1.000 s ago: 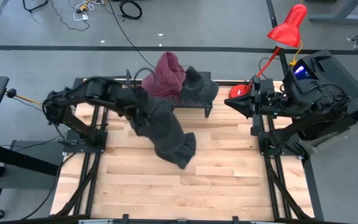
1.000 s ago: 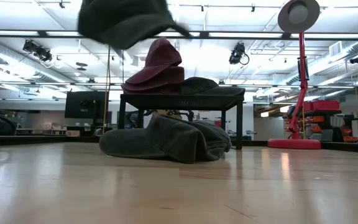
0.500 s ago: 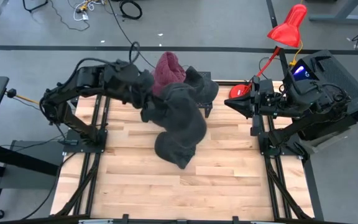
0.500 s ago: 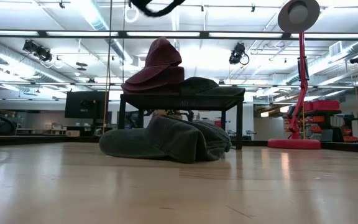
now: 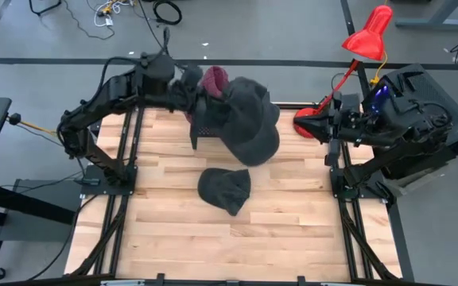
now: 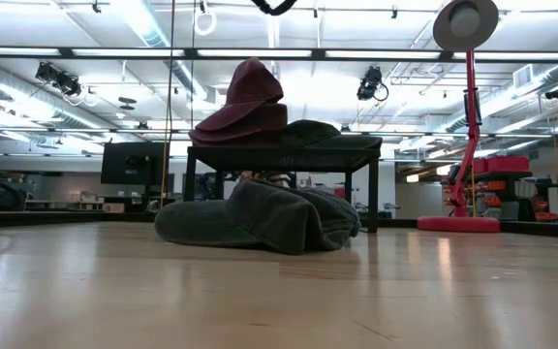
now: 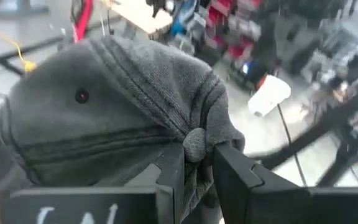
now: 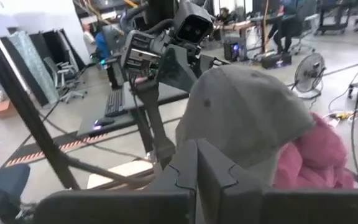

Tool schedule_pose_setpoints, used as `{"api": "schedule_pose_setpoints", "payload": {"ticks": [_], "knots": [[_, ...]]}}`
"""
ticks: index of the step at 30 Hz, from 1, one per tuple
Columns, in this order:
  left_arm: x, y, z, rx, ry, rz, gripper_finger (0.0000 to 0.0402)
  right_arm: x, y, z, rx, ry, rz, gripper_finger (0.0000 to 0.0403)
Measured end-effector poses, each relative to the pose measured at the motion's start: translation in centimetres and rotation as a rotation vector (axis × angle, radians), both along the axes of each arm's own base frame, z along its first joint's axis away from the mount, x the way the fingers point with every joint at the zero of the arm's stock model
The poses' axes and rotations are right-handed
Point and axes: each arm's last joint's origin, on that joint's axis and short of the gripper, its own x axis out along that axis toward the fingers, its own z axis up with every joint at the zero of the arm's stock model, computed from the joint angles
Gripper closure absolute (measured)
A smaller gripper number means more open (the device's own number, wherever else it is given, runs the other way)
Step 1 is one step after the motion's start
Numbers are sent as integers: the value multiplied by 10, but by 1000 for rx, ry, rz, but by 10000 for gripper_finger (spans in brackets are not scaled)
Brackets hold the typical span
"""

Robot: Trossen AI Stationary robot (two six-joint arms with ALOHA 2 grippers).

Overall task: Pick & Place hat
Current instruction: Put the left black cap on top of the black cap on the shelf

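Observation:
My left gripper is shut on a dark grey hat, held high over the black rack at the table's far edge. The right wrist view shows this hat in the air. Only a scrap of it shows at the top of the low view. A maroon hat sits on the rack's left part, a dark hat on its right. Another grey hat lies on the table in front of the rack. My right gripper waits shut at the table's right edge. My left gripper pinches a bunched fold of the grey hat's cloth between its two fingers. The hat is lifted clear of the rack and the table, and its crown spreads out beyond the fingers.
A red lamp stands on the table near its far right corner, with its base by the right gripper. The rack stands on thin legs. Bare wood fills the near half of the table.
My left gripper has risen and swung toward the table's far edge. It carried the grey hat from above the hat lying on the table to a place over the rack. The hat has stayed in the hold. The hat on the table has not moved.

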Motion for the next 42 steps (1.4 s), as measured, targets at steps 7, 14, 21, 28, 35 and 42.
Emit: {"api": "schedule_pose_setpoints", "payload": {"ticks": [7, 14, 21, 28, 35, 42], "knots": [[15, 27, 2, -2, -102, 22, 330, -8, -3, 10, -26, -73, -3, 396], [43, 57, -10, -45, -166, 44, 331, -9, -3, 11, -40, -80, -2, 396], [70, 89, -31, -86, -185, 89, 329, -9, -3, 11, -48, -79, -2, 396], [84, 119, -49, -131, -195, 201, 328, -9, -3, 11, -62, -76, -1, 396], [90, 133, -62, -197, -179, 370, 329, -9, -3, 11, -73, -73, -1, 396], [91, 129, -66, -194, -161, 526, 330, -9, -3, 11, -75, -73, -2, 396]]}}
